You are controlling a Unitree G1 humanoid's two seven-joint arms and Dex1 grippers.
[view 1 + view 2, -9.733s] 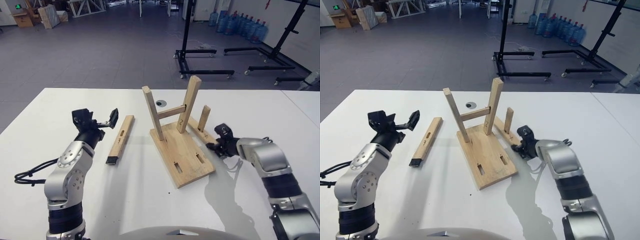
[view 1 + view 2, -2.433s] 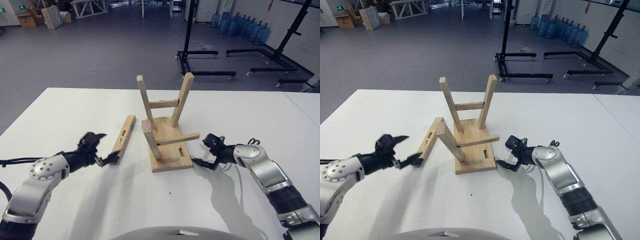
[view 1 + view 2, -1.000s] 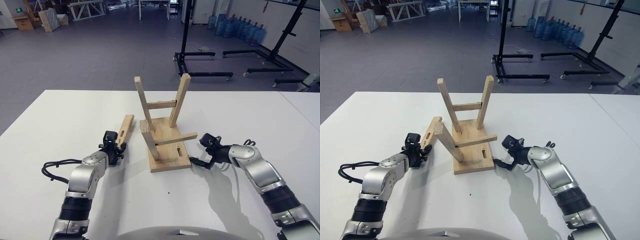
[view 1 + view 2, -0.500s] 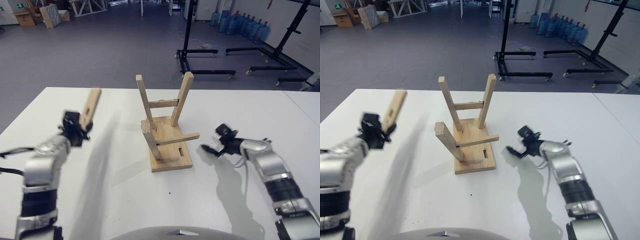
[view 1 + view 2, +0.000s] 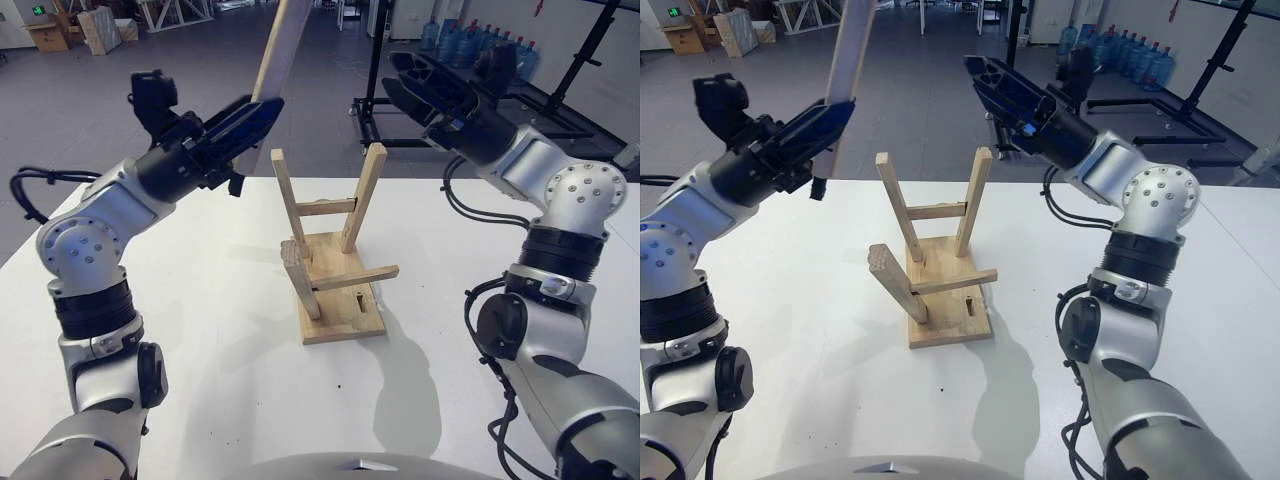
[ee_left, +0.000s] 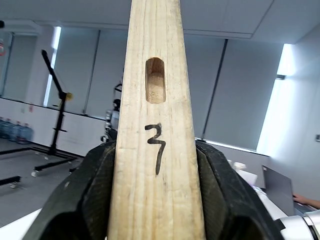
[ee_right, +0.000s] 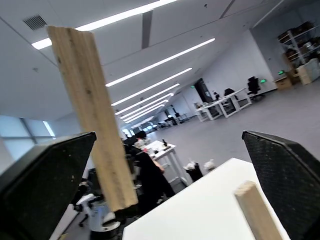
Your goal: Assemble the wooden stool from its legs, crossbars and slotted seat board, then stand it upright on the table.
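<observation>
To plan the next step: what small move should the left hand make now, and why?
Probably lower the leg, which the left hand holds high, toward the seat board's empty slot beside the crossbar's free end; the open right hand could steady it.

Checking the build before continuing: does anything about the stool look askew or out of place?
Yes. The front crossbar juts from the near leg with its right end unsupported; no leg stands there on the seat board. The fourth leg is in the raised left gripper.

You lose the top of the loose leg [image 5: 282, 40] past the head views' upper edge; its lower end sticks out below the left gripper's fingers.
</observation>
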